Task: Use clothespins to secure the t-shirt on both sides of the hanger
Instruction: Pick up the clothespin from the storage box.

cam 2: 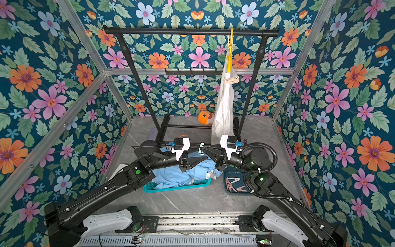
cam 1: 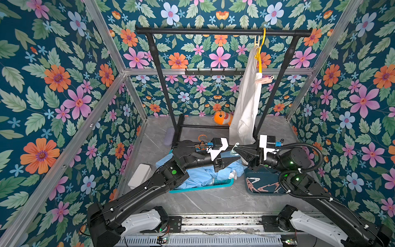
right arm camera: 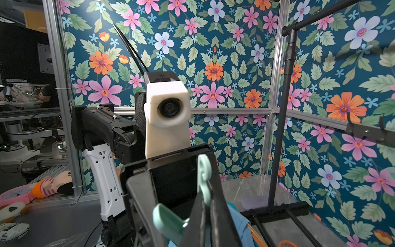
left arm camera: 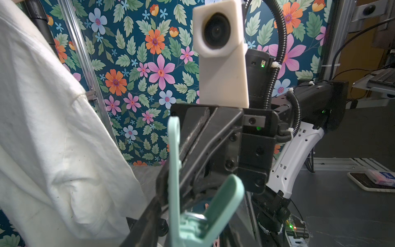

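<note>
The two claws are meeting tip to tip over the middle of the tabletop (cam 1: 213, 198), above a teal basket (cam 1: 203, 188) that is holding light blue cloth. The right claw (cam 1: 239, 150) is pinching shut on one prong of a pale green clothespin (cam 1: 234, 148); its wrist view is showing its fingers (right arm camera: 199, 211) pressed together on that prong, with the other prong sticking out to the side. The left claw (cam 1: 236, 154) is sitting right at the same clothespin, its jaws partly apart, and I cannot tell whether they are gripping it.

A black rack (cam 1: 222, 32) is standing along the far edge of the tabletop. A white t-shirt (cam 1: 245, 102) is hanging from its rail toward the right end, on a yellow hanger (cam 1: 259, 57). A pale pink clothespin (cam 1: 266, 80) is sitting on the shirt's shoulder at the hanger's lower arm.

More clothespins (cam 1: 253, 181) are lying in a dark blue tray (cam 1: 267, 192) near the right edge, under the right arm. An orange plush fish (cam 1: 222, 117) is lying by the far edge
</note>
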